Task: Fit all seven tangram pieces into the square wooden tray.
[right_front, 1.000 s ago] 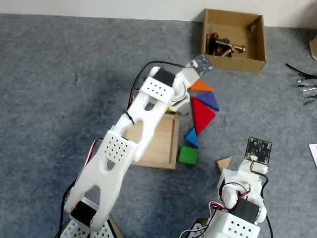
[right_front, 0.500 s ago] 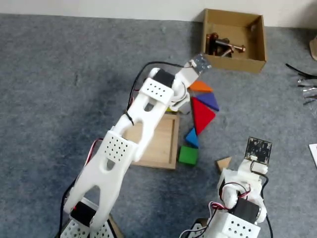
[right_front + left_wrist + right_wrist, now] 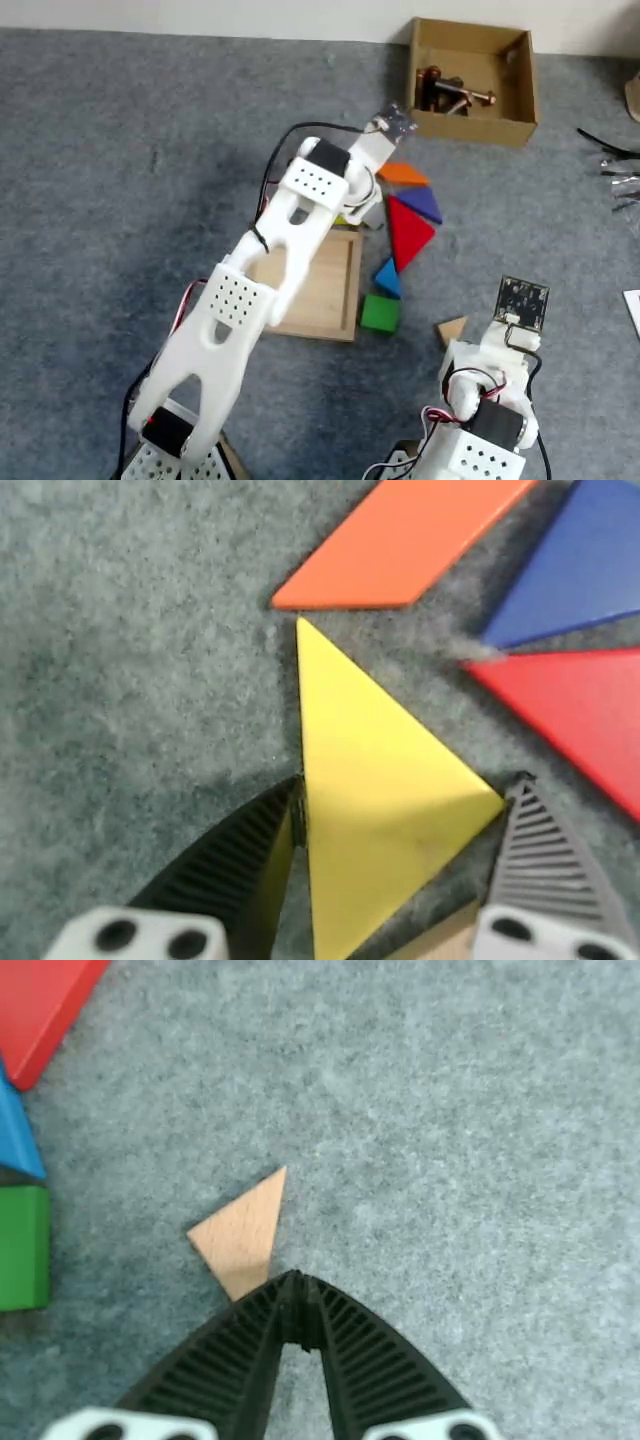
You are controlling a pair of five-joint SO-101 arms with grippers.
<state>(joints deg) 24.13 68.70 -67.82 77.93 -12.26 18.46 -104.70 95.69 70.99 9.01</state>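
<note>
Just off the far rim of the square wooden tray point(image 3: 325, 290), on the side toward the cardboard box point(image 3: 472, 125), the left claw point(image 3: 410, 785) grips the yellow triangle point(image 3: 380, 830). The piece lies flat on the grey carpeted tabletop point(image 3: 120, 150). The claw's black finger point(image 3: 240, 855) presses against the triangle's long straight edge, and the grey finger point(image 3: 525, 855) meets the opposite corner. The left arm point(image 3: 260, 290) stretches across the tray and hides part of it.

An orange parallelogram point(image 3: 405, 173) sits near the yellow triangle's tip without touching it. A dark blue triangle point(image 3: 427, 204) and a large red triangle point(image 3: 410, 232) lie just beside it. A light blue piece point(image 3: 388, 277) and a green square point(image 3: 380, 313) lie close to the tray's right side. A bare wooden triangle point(image 3: 452, 330) lies apart from the rest, nearer the right arm point(image 3: 490, 400). All seven pieces are on the tabletop outside the tray.

The right claw point(image 3: 298, 1305) is closed and empty, with its tip just beside the wooden triangle. The cardboard box stands at the far edge of the tabletop and holds copper-coloured metal parts point(image 3: 450, 92). Loose cables point(image 3: 610, 160) trail in at the right edge.
</note>
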